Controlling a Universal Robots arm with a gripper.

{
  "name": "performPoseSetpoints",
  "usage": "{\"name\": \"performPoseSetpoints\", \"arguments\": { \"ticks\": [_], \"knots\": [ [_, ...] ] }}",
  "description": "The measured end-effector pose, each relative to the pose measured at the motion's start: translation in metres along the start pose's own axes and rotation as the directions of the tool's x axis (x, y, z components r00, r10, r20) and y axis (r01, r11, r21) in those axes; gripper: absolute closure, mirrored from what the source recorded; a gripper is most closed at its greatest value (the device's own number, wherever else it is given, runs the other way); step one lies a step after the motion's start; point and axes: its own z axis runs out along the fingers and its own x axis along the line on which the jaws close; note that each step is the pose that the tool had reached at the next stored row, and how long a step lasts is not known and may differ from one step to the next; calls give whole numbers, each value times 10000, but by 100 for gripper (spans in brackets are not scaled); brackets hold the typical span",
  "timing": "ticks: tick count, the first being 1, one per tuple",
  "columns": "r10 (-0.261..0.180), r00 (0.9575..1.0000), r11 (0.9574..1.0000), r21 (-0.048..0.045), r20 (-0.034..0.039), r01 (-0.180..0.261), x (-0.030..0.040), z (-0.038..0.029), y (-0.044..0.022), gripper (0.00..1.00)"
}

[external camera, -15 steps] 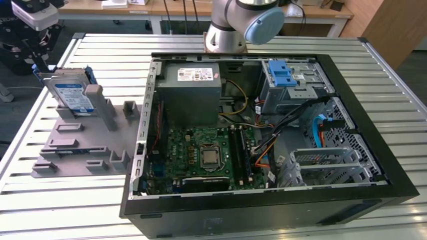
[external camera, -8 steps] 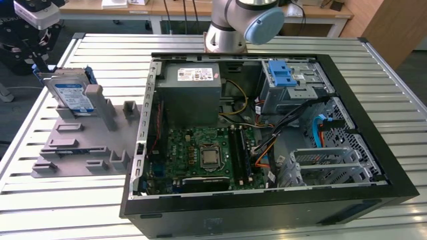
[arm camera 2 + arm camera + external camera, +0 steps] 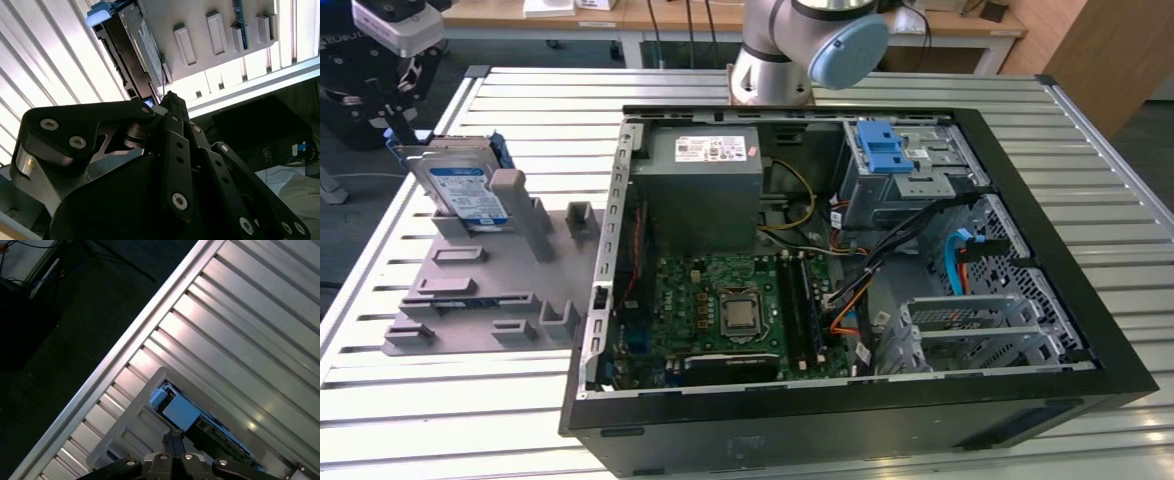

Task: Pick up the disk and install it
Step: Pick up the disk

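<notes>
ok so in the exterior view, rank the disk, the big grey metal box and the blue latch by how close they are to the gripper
Measured from the gripper, at the exterior view's far left:
1. disk: standing on edge in the grey holder, outside the computer case.
2. grey metal box: inside the case, towards its left side in this view.
3. blue latch: farther to the view's right, inside the case.

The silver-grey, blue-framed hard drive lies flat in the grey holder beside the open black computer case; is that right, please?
No: the exterior view shows the silver-grey, blue-framed hard drive standing on edge in the grey holder beside the open black computer case.
</notes>
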Motion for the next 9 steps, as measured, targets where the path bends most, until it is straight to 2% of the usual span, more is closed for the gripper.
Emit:
{"name": "performPoseSetpoints", "arguments": {
  "ticks": [9],
  "knots": [
    [-514,9987,9987,24,-20,514,1,0,0,89]
  ]
}}
